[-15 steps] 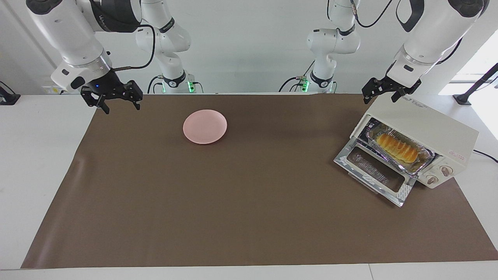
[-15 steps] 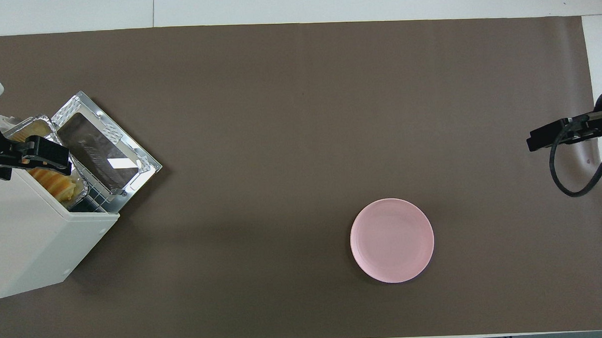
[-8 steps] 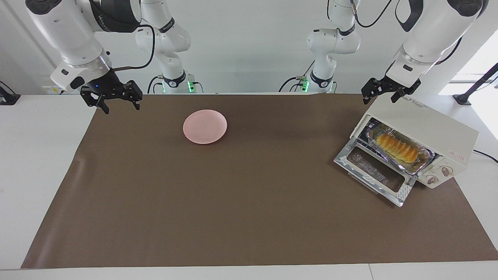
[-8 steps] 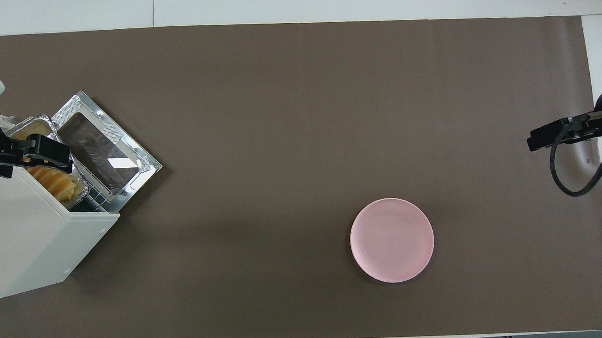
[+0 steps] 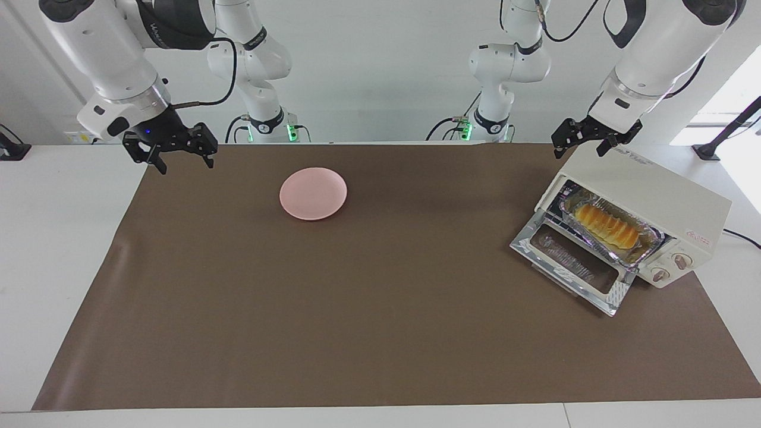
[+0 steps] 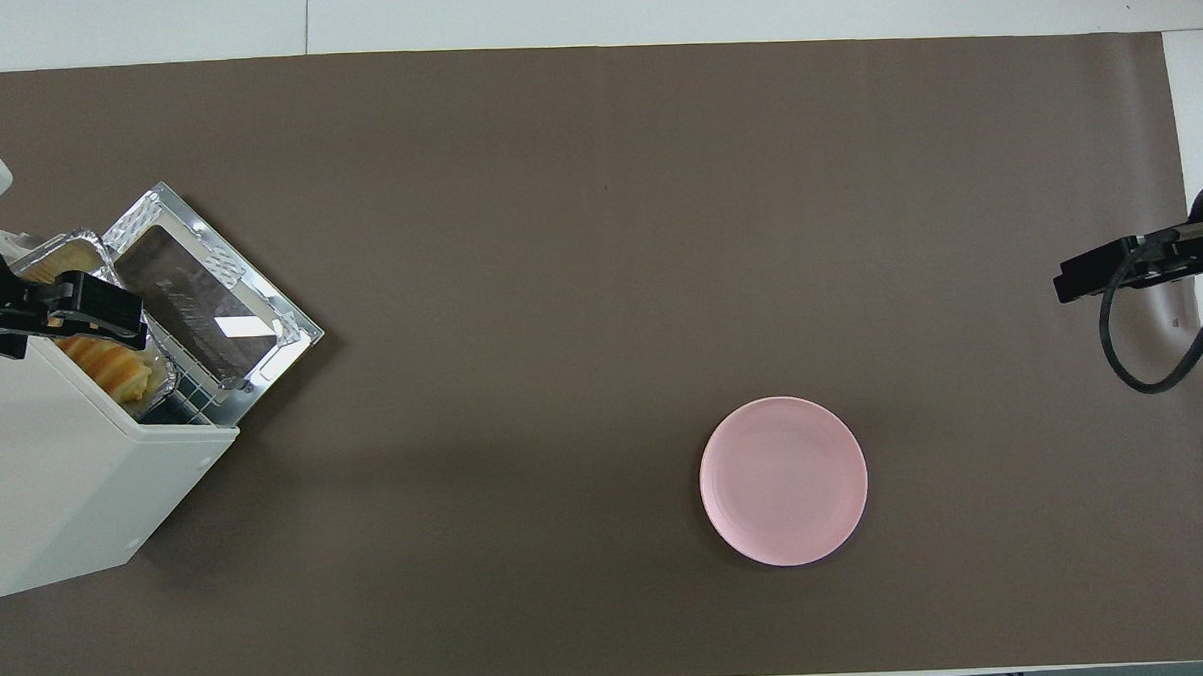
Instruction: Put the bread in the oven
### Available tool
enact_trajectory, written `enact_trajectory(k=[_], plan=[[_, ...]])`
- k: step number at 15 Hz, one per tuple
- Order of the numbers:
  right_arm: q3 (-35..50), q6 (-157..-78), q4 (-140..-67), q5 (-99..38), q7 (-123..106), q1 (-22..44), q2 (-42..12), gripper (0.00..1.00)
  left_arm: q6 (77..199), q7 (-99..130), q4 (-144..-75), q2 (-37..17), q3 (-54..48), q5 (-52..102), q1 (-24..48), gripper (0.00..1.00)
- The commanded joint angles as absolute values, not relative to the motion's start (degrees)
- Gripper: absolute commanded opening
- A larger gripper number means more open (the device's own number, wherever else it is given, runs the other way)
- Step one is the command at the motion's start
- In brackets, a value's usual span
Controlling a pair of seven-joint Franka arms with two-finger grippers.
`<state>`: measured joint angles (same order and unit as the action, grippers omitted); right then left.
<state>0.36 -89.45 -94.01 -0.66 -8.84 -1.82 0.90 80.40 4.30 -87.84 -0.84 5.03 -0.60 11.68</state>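
The golden ridged bread (image 5: 606, 226) lies in a crinkled foil tray (image 5: 645, 248) on the rack inside the cream-white oven (image 5: 654, 190), at the left arm's end of the table. The glass door (image 5: 574, 264) hangs open and down. In the overhead view the bread (image 6: 112, 365) shows partly under the oven's (image 6: 76, 476) top edge. My left gripper (image 5: 579, 152) is open and empty, up in the air over the oven's top corner; it also shows in the overhead view (image 6: 80, 314). My right gripper (image 5: 187, 166) is open and empty over the mat's edge at the right arm's end.
A pink plate (image 5: 313, 193) with nothing on it sits on the brown mat (image 5: 357, 309), toward the right arm's end and near the robots; it also shows in the overhead view (image 6: 784, 480). The right gripper (image 6: 1099, 271) hangs over the mat's edge.
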Motion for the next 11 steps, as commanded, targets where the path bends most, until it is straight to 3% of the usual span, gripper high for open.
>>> enact_trajectory(k=[1, 11], plan=[[0.5, -89.1, -95.4, -1.4, -8.9, -2.3, 2.3, 1.00, 81.3, 3.6, -89.7, 0.4, 5.0, 0.0, 11.5, 1.00], [0.6, -89.1, -95.4, -1.4, -8.9, -2.3, 2.3, 1.00, 82.7, 2.9, -92.1, 1.1, 5.0, 0.0, 10.9, 1.00]])
